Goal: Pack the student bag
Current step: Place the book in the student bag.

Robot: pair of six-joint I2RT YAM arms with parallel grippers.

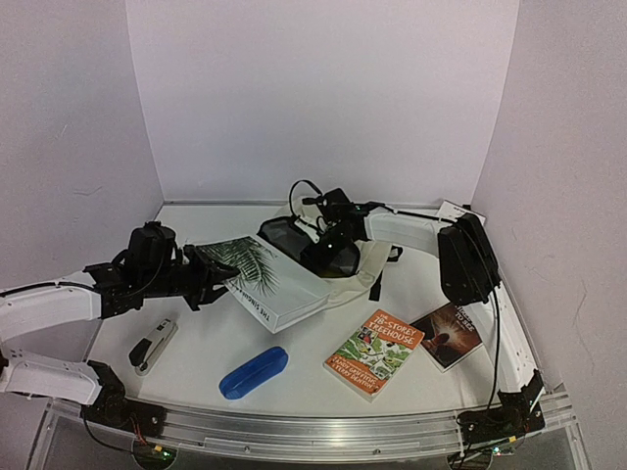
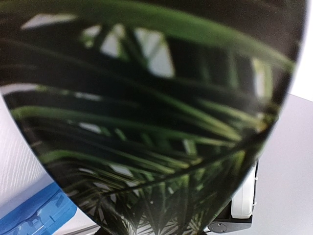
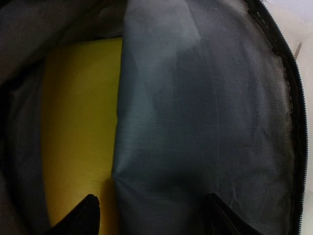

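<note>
The cream student bag [image 1: 364, 266] lies at the back middle of the table with its dark mouth [image 1: 294, 238] gaping. My right gripper [image 1: 331, 247] reaches into that mouth. In the right wrist view the right gripper [image 3: 151, 218] is open, its dark fingertips [image 3: 80, 215] wide apart over grey lining [image 3: 195, 122]. A yellow flat thing [image 3: 78, 142] shows deeper inside, and the black zipper [image 3: 293, 103] runs along the right. My left gripper [image 1: 208, 270] is shut on the near-left end of a white book with a palm-leaf cover [image 1: 269, 279]. That cover [image 2: 146, 122] fills the left wrist view.
A blue pencil case [image 1: 253, 372] lies near the front edge, and a corner of the pencil case [image 2: 29, 215] shows in the left wrist view. A stapler [image 1: 154, 345] is at the front left. An orange book [image 1: 373, 352] and a dark book [image 1: 448, 335] lie at the front right.
</note>
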